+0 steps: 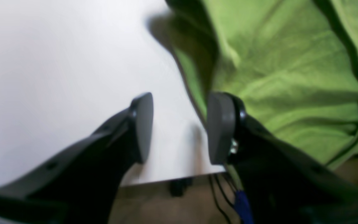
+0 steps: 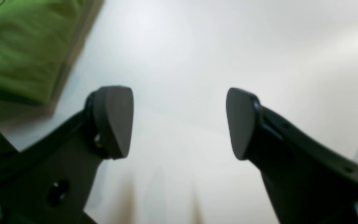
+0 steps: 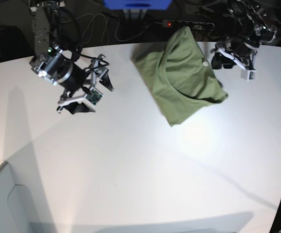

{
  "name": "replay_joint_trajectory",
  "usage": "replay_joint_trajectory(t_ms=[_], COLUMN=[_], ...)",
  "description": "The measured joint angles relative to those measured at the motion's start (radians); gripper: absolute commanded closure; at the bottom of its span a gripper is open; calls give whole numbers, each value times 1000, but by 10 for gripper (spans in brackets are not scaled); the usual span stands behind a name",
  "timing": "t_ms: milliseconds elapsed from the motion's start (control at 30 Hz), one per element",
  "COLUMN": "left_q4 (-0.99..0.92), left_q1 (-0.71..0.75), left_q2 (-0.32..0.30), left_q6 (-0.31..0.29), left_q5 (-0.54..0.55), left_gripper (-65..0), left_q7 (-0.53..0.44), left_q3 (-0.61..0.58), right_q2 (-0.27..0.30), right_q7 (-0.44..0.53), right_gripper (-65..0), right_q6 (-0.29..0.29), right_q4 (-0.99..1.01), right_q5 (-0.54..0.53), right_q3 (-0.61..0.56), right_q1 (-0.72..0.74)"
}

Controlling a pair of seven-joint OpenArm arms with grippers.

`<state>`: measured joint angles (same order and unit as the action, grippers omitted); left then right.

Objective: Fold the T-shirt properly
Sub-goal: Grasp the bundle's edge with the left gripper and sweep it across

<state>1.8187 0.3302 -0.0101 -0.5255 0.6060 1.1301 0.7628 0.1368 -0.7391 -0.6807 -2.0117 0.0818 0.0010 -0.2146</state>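
The olive-green T-shirt (image 3: 181, 77) lies crumpled at the far side of the white table (image 3: 130, 160), its top reaching the back edge. In the left wrist view the T-shirt (image 1: 291, 68) fills the right side. My left gripper (image 1: 180, 127) is open and empty, one pad beside the shirt's edge; in the base view it (image 3: 217, 57) sits at the shirt's right side. My right gripper (image 2: 179, 123) is open and empty over bare table, with the T-shirt (image 2: 17, 46) at the upper left. In the base view it (image 3: 92, 92) hovers well left of the shirt.
A power strip (image 3: 189, 23) and cables lie behind the table's back edge, with a blue box (image 3: 135, 4) beside them. A grey panel (image 3: 4, 204) stands at the front left corner. The table edge (image 1: 172, 180) shows just below my left gripper.
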Motion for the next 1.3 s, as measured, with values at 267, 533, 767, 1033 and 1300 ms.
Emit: replay_joint_trajectory(t_ms=[267, 533, 767, 1033, 1300], left_q4=[1, -146, -227, -306, -399], left_q1=[66, 17, -15, -65, -277], left_q2=[13, 24, 13, -17, -113], left_q6=[-3, 2, -3, -5, -13], left_q5=[209, 202, 243, 193, -21], left_gripper=[-442, -446, -434, 0, 0], left_q7=[-3, -27, -59, -39, -75], left_q3=[-2, -19, -83, -137, -402], right_q2=[1, 2, 2, 4, -3], right_q7=[-1, -1, -1, -1, 3], right_gripper=[-450, -450, -448, -446, -445], right_q6=[0, 0, 0, 0, 0], right_q4=[0, 1, 1, 1, 0], right_q5=[0, 1, 1, 0, -3], right_q3=[1, 1, 2, 19, 225], right_q1=[0, 0, 0, 0, -2])
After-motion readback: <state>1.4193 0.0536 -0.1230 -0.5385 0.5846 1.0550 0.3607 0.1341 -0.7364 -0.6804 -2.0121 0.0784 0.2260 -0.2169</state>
